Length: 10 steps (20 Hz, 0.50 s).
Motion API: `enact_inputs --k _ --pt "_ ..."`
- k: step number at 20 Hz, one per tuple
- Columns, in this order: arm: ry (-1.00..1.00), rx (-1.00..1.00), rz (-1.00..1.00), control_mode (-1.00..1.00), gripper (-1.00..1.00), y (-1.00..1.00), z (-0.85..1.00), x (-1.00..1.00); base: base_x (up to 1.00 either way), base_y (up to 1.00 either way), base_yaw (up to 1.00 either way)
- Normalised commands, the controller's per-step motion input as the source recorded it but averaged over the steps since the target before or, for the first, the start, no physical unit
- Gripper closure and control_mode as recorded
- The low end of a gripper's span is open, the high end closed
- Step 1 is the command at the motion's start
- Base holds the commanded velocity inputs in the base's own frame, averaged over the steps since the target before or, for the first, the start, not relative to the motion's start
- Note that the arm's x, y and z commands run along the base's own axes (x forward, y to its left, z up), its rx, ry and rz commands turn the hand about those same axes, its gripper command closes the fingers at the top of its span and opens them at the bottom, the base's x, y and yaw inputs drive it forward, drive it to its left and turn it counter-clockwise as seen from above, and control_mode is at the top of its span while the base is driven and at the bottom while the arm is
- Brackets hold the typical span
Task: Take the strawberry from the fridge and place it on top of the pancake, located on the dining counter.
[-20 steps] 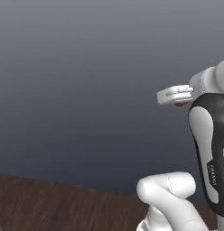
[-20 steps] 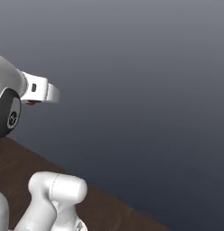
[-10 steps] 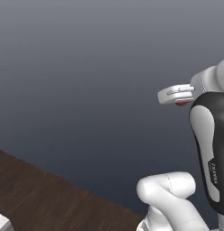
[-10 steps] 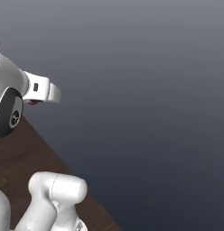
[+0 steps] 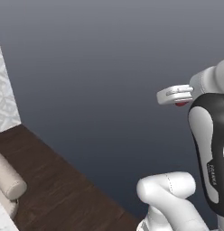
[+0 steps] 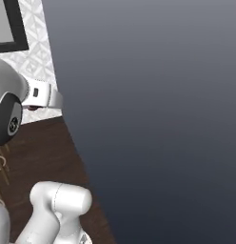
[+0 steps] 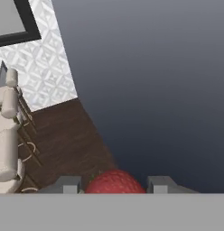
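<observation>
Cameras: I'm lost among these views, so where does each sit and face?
Left base view: behind-left of the arm, facing a grey wall; arm at right.
Right base view: behind-right, same wall; arm at left.
Hand view: looks along the gripper, shut on the strawberry.
All share the wall and wood floor.

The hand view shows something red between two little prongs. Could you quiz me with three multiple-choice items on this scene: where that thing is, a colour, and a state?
1. Where is the strawberry?
A. Between the fingers of the gripper
B. On the floor
C. On a stool

2. What colour is the floor?
A. White
B. Dark brown
C. Green

3. How is the gripper?
A. Wide open, holding nothing
B. Shut on the strawberry
C. Shut on a cup

Answers: 1 A, the berry sits between the two tips; 2 B, dark wood planks; 3 B, both tips flank the berry closely.
</observation>
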Motion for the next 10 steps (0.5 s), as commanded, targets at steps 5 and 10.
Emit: enact_inputs --k 5,10 --pt "0.00 0.00 0.00 1.00 1.00 0.00 0.00 0.00 1.00 0.00 0.46" --pt "0.00 0.00 0.00 1.00 1.00 0.00 0.00 0.00 1.00 -0.01 0.46"
